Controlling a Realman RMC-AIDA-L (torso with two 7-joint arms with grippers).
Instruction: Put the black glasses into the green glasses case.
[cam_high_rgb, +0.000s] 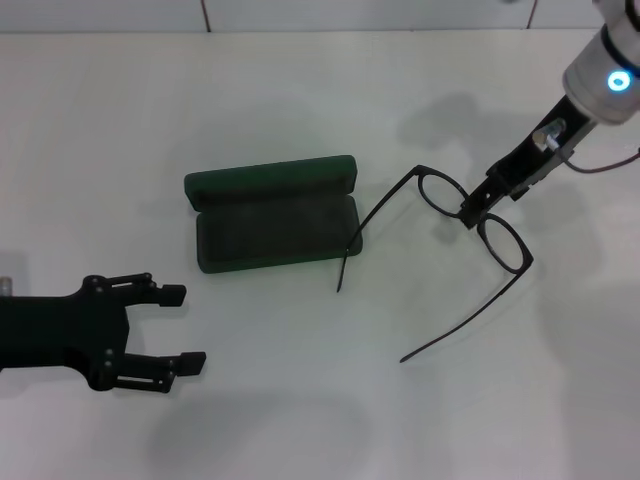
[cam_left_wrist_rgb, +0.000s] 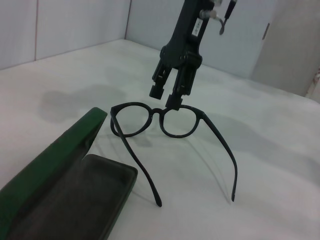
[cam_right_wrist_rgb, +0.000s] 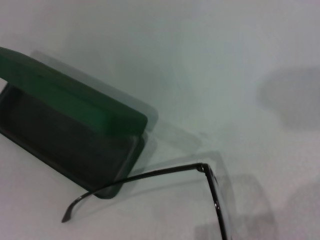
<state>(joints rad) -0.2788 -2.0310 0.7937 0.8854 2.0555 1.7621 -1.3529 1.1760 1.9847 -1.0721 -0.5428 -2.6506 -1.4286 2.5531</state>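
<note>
The right gripper (cam_high_rgb: 474, 213) reaches in from the upper right of the head view and is closing on the bridge of the black glasses (cam_high_rgb: 455, 232), between the two lenses. The left wrist view shows the fingers still apart: the fingers come down from above onto the bridge, with both temple arms unfolded and pointing away from them. Their tips seem to be at or near the counter (cam_high_rgb: 330, 420); the frame is not yet lifted.

The green glasses case (cam_high_rgb: 272, 213) lies open at the centre of the head view, lid tipped back, dark lining upward. One temple tip sits just beside its right end.

The left gripper (cam_high_rgb: 160, 330) hovers at the lower left of the head view, fingers spread and empty, well apart from the case.

To do this step well, I judge the glasses should be raised enough for the temple tips to clear the case wall, then carried over the tray lengthwise. The spread temples look wider than the tray, so they may catch on the rim.
</note>
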